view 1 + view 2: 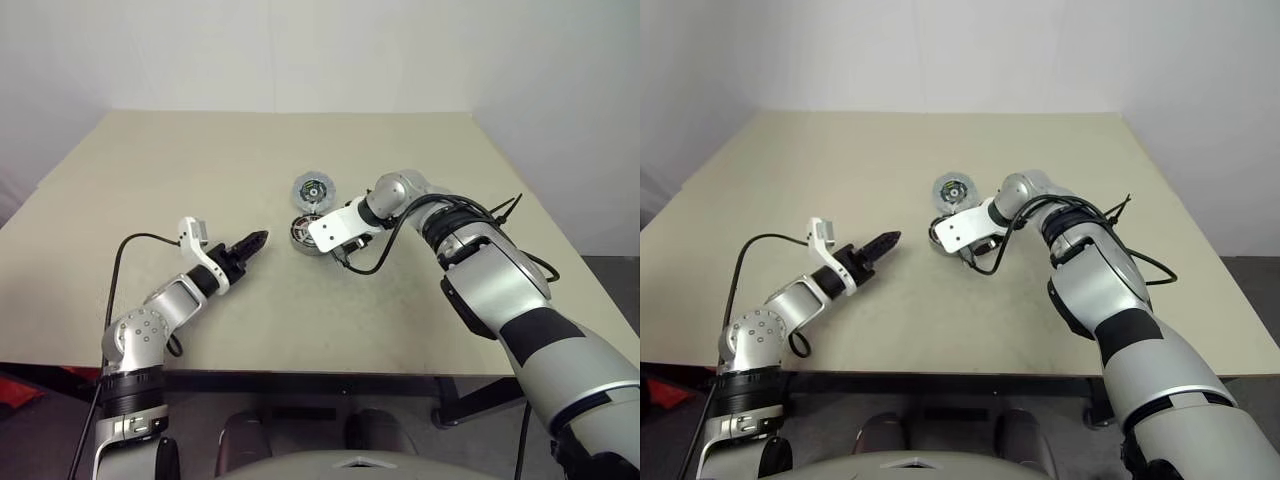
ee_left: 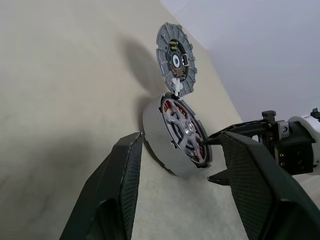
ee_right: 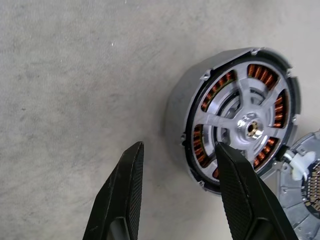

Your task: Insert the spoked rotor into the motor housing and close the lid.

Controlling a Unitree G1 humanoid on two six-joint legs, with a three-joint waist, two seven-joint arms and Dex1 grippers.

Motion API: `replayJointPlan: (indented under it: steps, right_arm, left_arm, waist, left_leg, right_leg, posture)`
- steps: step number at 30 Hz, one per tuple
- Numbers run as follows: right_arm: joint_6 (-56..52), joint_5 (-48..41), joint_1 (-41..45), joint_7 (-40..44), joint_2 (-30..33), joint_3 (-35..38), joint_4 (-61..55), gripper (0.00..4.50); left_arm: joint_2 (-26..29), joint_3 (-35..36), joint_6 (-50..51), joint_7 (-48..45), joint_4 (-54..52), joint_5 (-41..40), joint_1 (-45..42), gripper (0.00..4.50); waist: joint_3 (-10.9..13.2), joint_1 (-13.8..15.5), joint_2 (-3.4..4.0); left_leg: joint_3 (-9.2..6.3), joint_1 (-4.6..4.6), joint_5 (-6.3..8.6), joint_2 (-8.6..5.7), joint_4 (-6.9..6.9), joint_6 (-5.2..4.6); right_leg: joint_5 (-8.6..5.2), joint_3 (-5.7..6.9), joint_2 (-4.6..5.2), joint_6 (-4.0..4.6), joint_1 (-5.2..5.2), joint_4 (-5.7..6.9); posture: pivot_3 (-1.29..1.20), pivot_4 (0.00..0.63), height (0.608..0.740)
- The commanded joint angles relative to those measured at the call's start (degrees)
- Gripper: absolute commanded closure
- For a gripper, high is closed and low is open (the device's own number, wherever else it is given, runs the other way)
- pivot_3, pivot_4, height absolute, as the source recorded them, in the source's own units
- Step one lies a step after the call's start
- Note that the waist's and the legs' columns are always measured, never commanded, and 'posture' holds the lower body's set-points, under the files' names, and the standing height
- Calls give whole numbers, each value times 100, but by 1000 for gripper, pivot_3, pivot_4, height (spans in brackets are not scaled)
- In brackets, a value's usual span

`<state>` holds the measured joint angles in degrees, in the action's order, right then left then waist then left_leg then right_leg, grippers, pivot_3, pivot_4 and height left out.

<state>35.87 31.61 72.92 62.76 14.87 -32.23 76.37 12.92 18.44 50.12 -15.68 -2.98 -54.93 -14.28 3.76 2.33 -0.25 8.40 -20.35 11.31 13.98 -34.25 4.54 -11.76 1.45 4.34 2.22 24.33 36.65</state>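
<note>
1. We saw the motor housing (image 3: 235,125) lying on the table (image 1: 150,180), the spoked rotor (image 3: 245,125) seated inside its ring of copper windings
2. Its lid (image 2: 176,59) stood swung open on the housing's far side
3. The right gripper (image 3: 177,152) hung at the housing's edge, fingers apart and empty, one tip at the rim
4. The left gripper (image 2: 182,152) sat apart, pointing at the housing, fingers spread, holding nothing

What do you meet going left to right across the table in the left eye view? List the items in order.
Left gripper → motor housing with its open lid just behind → right gripper's white wrist.
</note>
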Motion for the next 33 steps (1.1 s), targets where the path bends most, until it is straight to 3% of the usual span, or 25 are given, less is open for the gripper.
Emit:
replayJointPlan:
  steps: [1, 3, 7, 33]
  right_arm:
    - [64, 27, 22, 70, -18, 13, -41, 1939]
    - [56, 10, -12, 168, -24, 36, -31, 1939]
    - [101, 51, -21, 181, -1, 19, -43, 2848]
    - [120, 577, 158, -241, -375, -344, 45, 2848]
  left_arm:
    - [71, 118, -85, 0, -157, -19, -46, 1860]
    - [85, 141, -91, -3, -161, -30, -34, 1860]
    - [90, 157, -125, -3, -137, 4, -16, 1860]
    - [-105, 75, -207, 13, -223, 110, 159, 1860]
  waist:
    - [0, 0, 0]
    - [0, 0, 0]
    - [0, 1, 0]
    - [-1, -39, 0]
  left_leg:
    - [0, 0, 0, 0, 0, 0]
    - [0, 0, 0, 0, 0, 0]
    - [0, 2, 0, 0, 0, 0]
    - [1, 18, 0, 2, 0, 1]
  right_leg:
    - [0, 0, 0, 0, 0, 0]
    - [0, 0, 0, 0, 0, 0]
    - [0, 0, 0, 0, 0, 1]
    - [0, -6, -4, 0, -8, 9]
  posture:
    - [0, 0, 740]
    - [0, 0, 740]
    - [0, 0, 740]
    - [0, 0, 740]
